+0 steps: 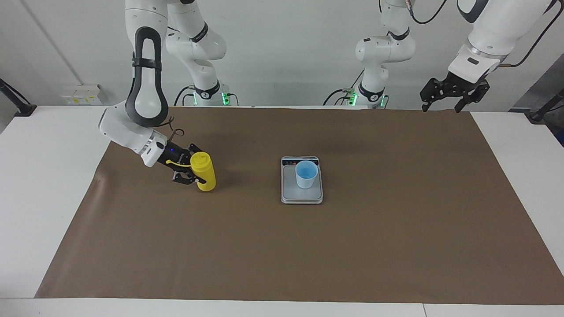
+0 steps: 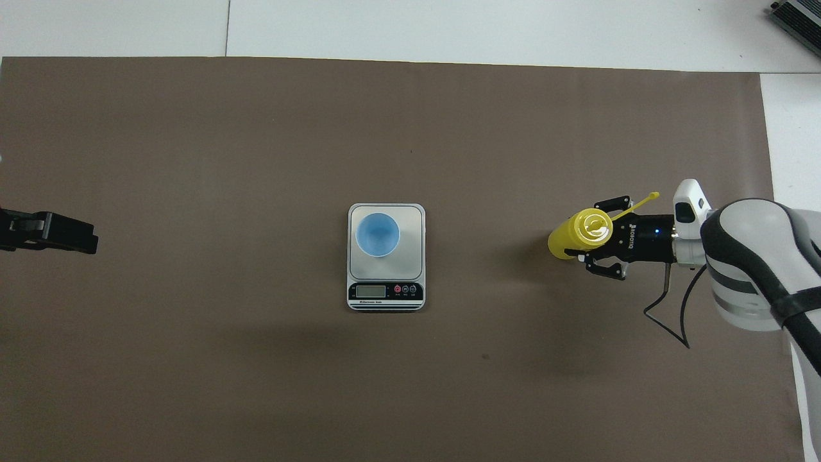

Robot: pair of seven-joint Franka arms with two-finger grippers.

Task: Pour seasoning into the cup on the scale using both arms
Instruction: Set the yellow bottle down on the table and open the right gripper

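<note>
A white table [image 1: 48,185] is covered across most of its top by a large brown mat [image 1: 308,246], leaving white margins at both ends and along the edges. A flat silver-grey scale [image 1: 302,193] lies on the mat near its middle, its dark display strip on the edge nearer the robots. A yellow squeeze bottle [image 1: 205,172] is held tilted in the right jaws, well apart from the scale, toward the right arm's end.
</note>
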